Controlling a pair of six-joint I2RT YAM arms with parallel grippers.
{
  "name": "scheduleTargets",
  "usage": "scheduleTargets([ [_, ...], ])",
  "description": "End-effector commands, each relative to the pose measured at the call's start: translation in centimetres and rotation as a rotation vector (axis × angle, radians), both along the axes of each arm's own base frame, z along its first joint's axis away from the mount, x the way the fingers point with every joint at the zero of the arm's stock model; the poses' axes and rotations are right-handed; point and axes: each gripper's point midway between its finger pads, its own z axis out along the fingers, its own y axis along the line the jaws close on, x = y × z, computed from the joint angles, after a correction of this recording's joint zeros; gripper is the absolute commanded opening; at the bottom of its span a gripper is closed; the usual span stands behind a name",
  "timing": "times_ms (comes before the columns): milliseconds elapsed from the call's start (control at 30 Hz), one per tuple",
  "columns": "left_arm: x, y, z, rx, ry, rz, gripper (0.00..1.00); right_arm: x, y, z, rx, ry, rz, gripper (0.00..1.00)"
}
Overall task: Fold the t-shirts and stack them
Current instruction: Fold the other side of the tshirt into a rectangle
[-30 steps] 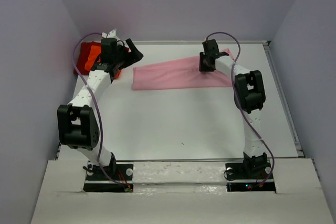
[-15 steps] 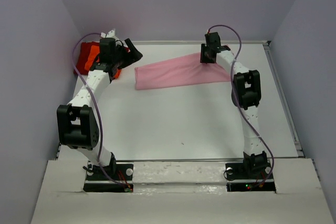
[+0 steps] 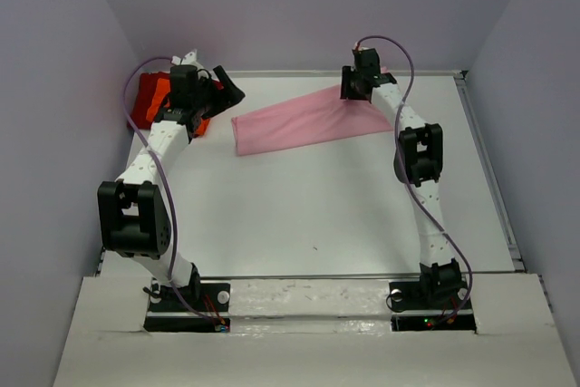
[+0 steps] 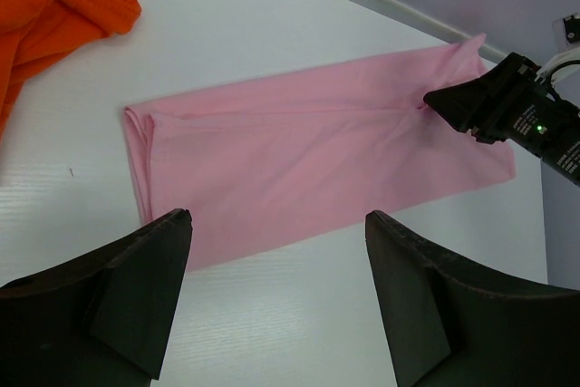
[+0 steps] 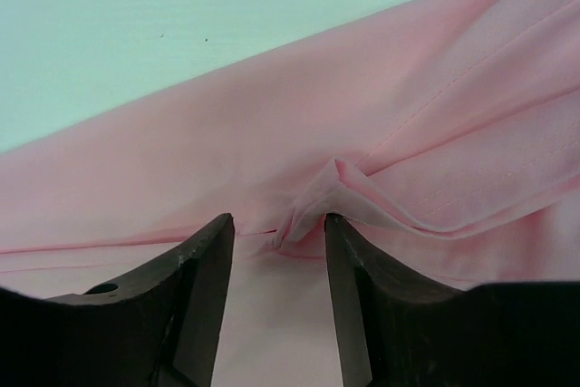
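Observation:
The light pink t-shirt (image 3: 299, 120) lies as a long folded strip across the far half of the table, also in the left wrist view (image 4: 308, 160). My right gripper (image 3: 349, 92) sits low at its far right end. In the right wrist view its jaws (image 5: 276, 219) stand apart, with a small raised pinch of pink cloth (image 5: 317, 201) loose between the tips. My left gripper (image 3: 232, 91) hovers wide open and holds nothing (image 4: 276, 215), just short of the strip's left end. The orange t-shirt (image 3: 149, 101) lies bunched at the far left (image 4: 45, 6).
A grey wall and a raised rail (image 3: 299, 72) run close behind the pink strip. The left wall stands right beside the orange pile. The right arm's purple cable (image 3: 403, 61) arches above its wrist.
The right gripper has moved toward the far edge, dragging the pink strip's right end with it, and its jaws have parted. The left arm has stayed put.

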Motion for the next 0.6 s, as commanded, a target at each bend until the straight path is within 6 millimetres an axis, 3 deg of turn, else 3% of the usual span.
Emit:
scheduleTargets([
  [0,0.2,0.1,0.6,-0.011,-0.029,-0.014,0.87,1.0,2.1,1.9,0.104,-0.049,0.089,0.55],
  [33,0.2,0.1,0.6,-0.011,-0.029,-0.014,0.86,0.9,2.7,1.7,0.126,-0.042,0.113,0.64],
  [133,0.2,0.1,0.5,-0.012,-0.026,-0.017,0.87,0.2,4.0,1.5,0.154,-0.025,0.158,0.72],
  [167,0.2,0.2,0.6,-0.014,-0.029,-0.016,0.87,-0.3,5.1,2.7,0.164,-0.042,0.19,0.72],
  [200,0.2,0.1,0.8,-0.015,-0.033,-0.018,0.87,-1.1,5.7,1.8,0.159,-0.02,0.213,0.73],
  [233,0.2,0.1,0.9,-0.018,-0.034,-0.02,0.86,-1.8,7.6,3.1,0.167,-0.043,0.261,0.74],
  [300,0.1,0.1,1.0,-0.024,-0.034,-0.024,0.87,-3.1,9.5,2.8,0.164,-0.03,0.321,0.74],
  [333,0.1,0.1,1.0,-0.026,-0.034,-0.025,0.87,-4.1,11.6,3.0,0.172,-0.027,0.366,0.74],
  [367,0.1,0.1,1.0,-0.026,-0.033,-0.026,0.87,-4.2,11.7,3.1,0.176,-0.029,0.374,0.74],
  [467,0.1,0.1,1.0,-0.022,-0.037,-0.028,0.86,-6.5,16.5,3.0,0.209,-0.014,0.469,0.74],
  [567,0.1,0.2,1.1,-0.018,-0.038,-0.025,0.87,-7.5,18.9,2.9,0.239,-0.008,0.516,0.75],
])
